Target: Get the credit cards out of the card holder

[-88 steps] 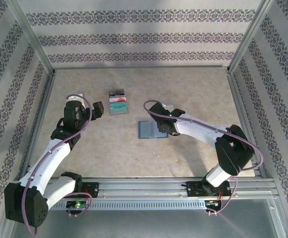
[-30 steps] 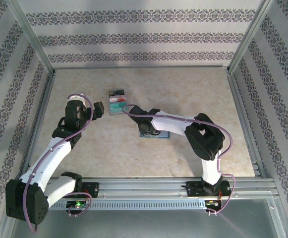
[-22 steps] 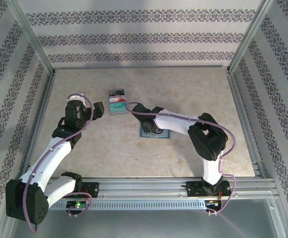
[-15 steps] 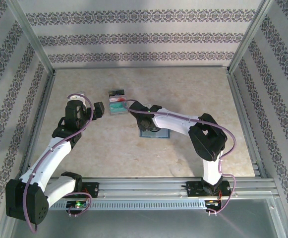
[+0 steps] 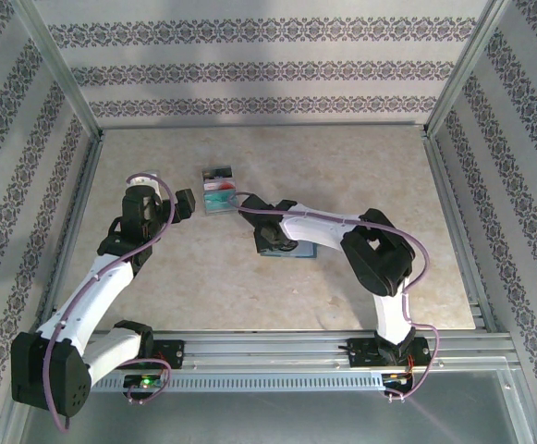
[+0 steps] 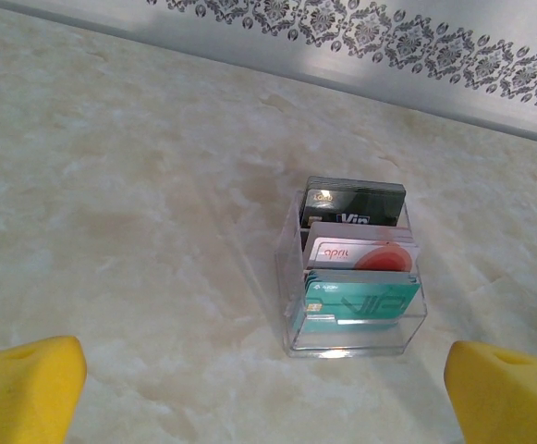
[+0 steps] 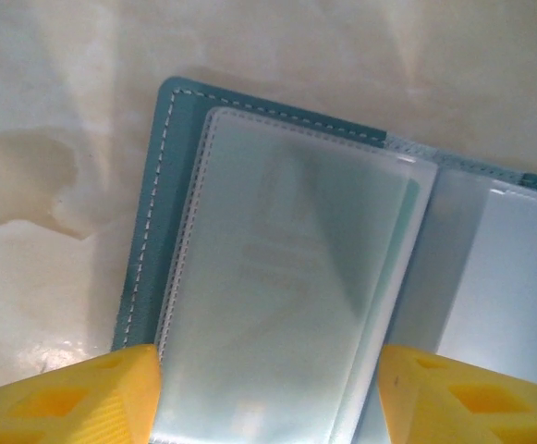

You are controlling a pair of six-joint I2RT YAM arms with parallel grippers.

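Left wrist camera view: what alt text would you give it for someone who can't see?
A clear plastic box stands on a pale marbled table, holding upright cards: a teal card in front, a white-and-red card behind it, dark grey cards at the back. The left gripper shows its two yellow fingers wide apart at the bottom corners.

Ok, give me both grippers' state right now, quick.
Left gripper: open, fingers wide apart, holding nothing.
Right gripper: open, spread over the card holder, holding nothing.
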